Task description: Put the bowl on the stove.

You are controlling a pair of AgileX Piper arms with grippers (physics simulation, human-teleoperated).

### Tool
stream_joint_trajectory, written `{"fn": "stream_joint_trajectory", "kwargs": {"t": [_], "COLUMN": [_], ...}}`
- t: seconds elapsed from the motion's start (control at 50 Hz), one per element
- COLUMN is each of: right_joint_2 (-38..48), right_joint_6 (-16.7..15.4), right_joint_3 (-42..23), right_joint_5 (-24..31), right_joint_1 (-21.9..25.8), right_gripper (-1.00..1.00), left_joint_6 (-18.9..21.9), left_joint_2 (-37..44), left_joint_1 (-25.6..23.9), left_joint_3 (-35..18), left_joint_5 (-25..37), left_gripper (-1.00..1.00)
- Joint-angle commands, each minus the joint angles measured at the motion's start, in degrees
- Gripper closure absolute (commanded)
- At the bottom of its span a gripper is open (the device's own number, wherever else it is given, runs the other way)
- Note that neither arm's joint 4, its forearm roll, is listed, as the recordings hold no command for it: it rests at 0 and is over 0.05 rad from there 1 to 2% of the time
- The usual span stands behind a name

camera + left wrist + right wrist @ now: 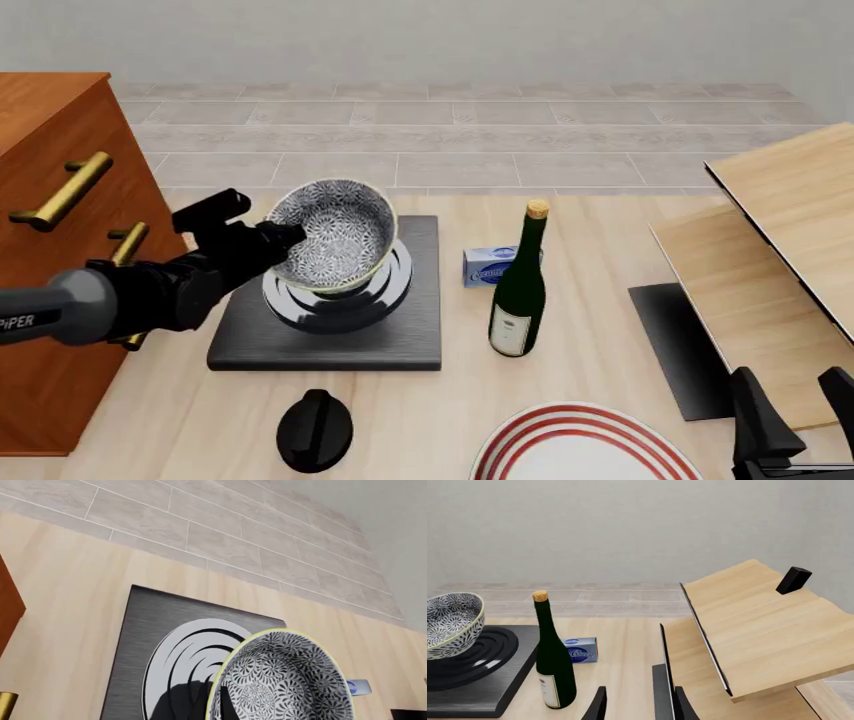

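Left gripper (287,240) was clamped on rim of the bowl (334,235), holding it tilted over the ring burner (387,290) of the stove (414,340); whether its base touched the rings, can't tell. Mouth pointed up and toward camera; round, so no long axis. Risk: letting go at this tilt, bowl could rock or roll off burner. Wine bottle (518,290) and blue box (489,266) sat just beside stove. Right gripper (787,415) idle at right edge, fingers apart, w/ nothing between.

plate (583,447) cut off below
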Motion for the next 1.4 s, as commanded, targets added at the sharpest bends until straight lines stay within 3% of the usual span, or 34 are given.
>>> {"fn": "stream_joint_trajectory", "kwargs": {"t": [0.02, 0.82, 0.84, 1.4], "right_joint_2": [0.01, 0.01, -0.01, 0.0], "right_joint_6": [-0.01, 0.0, 0.0, 0.01], "right_joint_3": [0.0, 0.0, 0.0, 0.0], "right_joint_5": [0.0, 0.0, 0.0, 0.0], "right_joint_1": [-0.01, 0.01, -0.01, 0.0], "right_gripper": [-1.0, -1.0, -1.0, -1.0], "left_joint_6": [0.13, 2.08, 2.06, 4.2], "left_joint_2": [0.83, 3.34, 3.02, 0.3], "left_joint_1": [0.22, 0.08, 0.24, 0.68], "left_joint_3": [-0.6, -0.54, -0.22, 0.47], "left_joint_5": [-0.56, -3.04, -3.3, -1.97], "left_gripper": [1.0, 1.0, -1.0, -1.0]}}
